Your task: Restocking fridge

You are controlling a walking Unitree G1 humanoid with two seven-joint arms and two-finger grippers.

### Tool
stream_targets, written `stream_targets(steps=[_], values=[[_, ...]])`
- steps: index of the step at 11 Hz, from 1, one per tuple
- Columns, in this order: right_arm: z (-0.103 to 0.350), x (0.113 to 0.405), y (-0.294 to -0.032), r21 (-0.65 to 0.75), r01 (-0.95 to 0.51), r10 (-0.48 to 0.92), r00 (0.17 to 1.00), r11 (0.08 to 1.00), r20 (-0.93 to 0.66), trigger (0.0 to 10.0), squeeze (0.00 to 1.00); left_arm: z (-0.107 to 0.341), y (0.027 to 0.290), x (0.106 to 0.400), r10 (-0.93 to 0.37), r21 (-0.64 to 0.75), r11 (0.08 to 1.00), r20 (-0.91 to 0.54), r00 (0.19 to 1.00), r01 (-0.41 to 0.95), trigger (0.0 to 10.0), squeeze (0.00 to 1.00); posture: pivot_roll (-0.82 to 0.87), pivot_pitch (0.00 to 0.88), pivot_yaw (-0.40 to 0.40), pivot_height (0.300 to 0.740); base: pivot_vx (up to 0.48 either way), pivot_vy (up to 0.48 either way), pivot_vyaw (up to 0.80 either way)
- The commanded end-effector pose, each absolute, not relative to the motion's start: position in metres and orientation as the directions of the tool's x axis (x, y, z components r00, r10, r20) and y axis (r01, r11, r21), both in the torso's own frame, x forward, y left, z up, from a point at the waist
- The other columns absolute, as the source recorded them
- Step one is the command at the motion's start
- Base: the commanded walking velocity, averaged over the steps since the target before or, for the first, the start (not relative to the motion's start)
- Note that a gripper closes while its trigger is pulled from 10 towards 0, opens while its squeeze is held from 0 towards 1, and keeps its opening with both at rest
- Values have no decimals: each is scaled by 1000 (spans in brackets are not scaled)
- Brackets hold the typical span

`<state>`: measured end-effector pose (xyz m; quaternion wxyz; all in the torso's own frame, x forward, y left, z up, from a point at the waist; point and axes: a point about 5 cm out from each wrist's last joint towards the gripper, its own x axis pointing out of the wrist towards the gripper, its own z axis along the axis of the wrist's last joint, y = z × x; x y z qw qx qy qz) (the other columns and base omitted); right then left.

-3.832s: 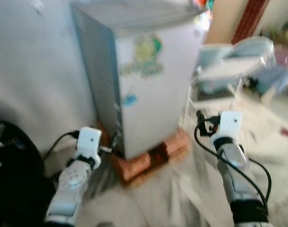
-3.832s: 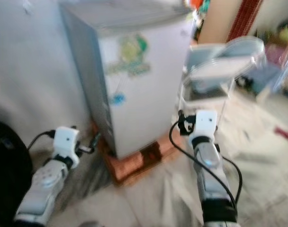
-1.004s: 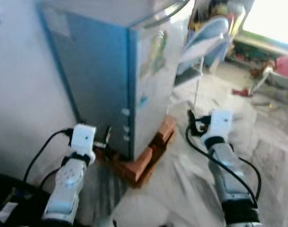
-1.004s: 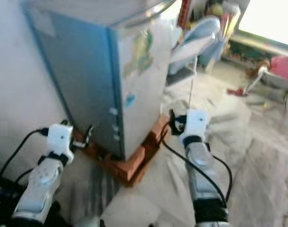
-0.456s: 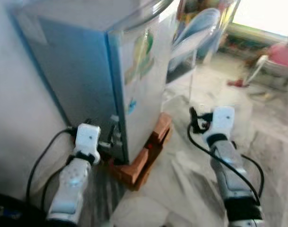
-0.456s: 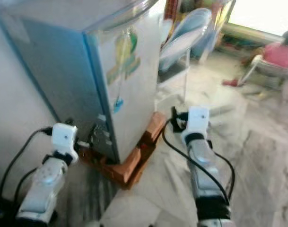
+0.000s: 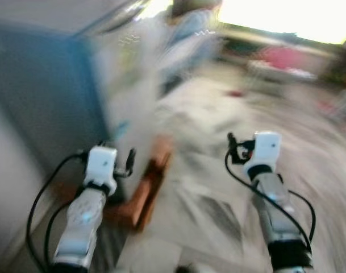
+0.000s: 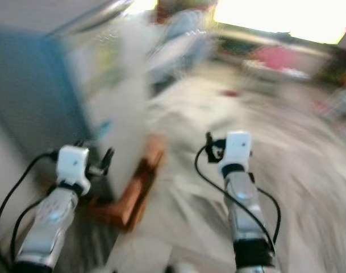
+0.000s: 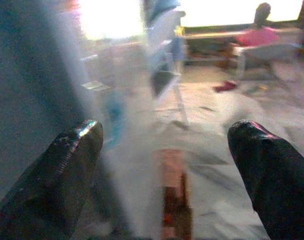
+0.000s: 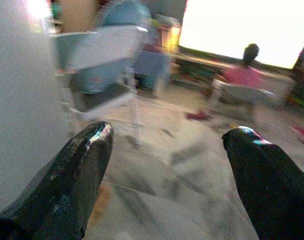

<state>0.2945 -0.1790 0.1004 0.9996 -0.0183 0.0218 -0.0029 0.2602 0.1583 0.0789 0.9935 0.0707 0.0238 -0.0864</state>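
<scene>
The small fridge (image 7: 53, 85) stands at the left, blurred, with a blue-grey side and a pale stickered door (image 7: 127, 74) that looks shut. It rests on red bricks (image 7: 141, 196). My left gripper (image 7: 129, 162) is held out low beside the fridge's front corner; in the left wrist view its fingers (image 9: 67, 170) stand wide apart with nothing between them. My right gripper (image 7: 232, 149) hovers over the floor to the right of the fridge, and its fingers (image 10: 82, 165) are also spread and empty.
A pale blue high chair (image 10: 107, 55) stands just beyond the fridge. A person in pink (image 10: 244, 72) sits far back near a bright window. Marbled floor (image 7: 218, 193) stretches to the right of the fridge. The eye views are heavily motion-blurred.
The camera has swung to the right, so the fridge has slid toward the left edge and everything is smeared. Both arms have swung along with the camera with their fingers apart.
</scene>
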Motion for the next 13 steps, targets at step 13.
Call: stream_targets(steps=[13], values=[[104,293,-185,-54,-4,1,999,999,-43,10000,0,76,173,268,-18,83,996,-102,995,27,10000,0,58,0,-42,740,0,0,-62]])
